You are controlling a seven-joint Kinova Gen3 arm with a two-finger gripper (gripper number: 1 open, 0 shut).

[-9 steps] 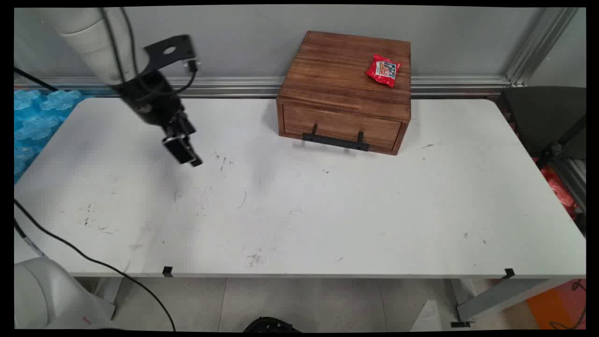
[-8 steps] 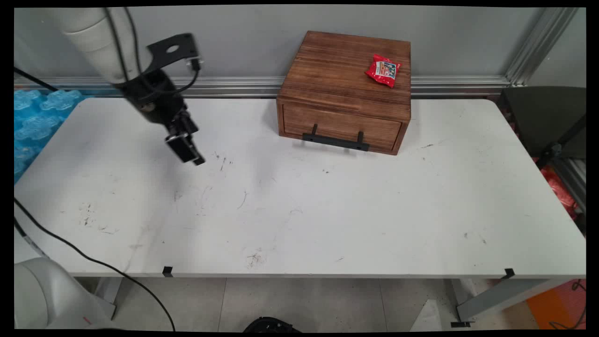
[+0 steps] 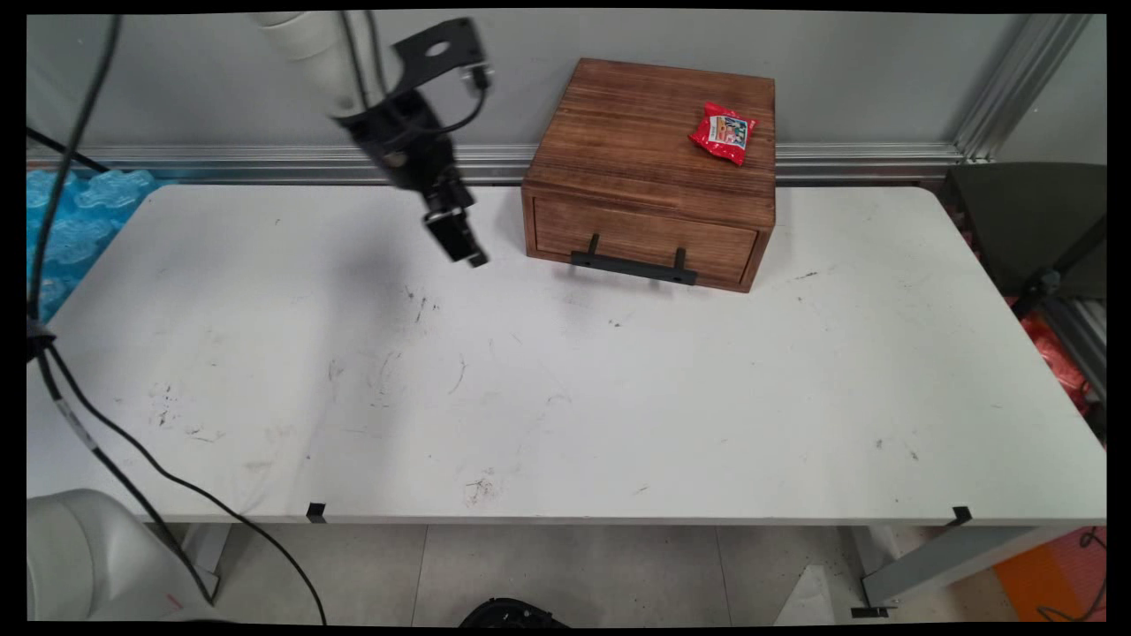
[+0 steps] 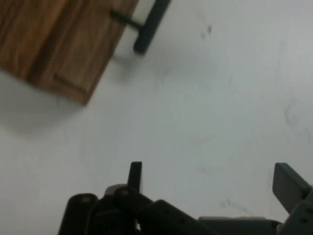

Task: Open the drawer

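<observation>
Black and empty, the gripper hangs above the white table with its jaws spread wide apart, the two fingertips standing far from each other in the hand view and nothing between them. Just to its right in the main view sits the wooden drawer box, closed, its black handle running lengthwise along the front face and the box's left front corner lying nearest the jaws without touching them. Further right, on the box's top near its back right corner, lies a red snack packet, well apart from the gripper.
</observation>
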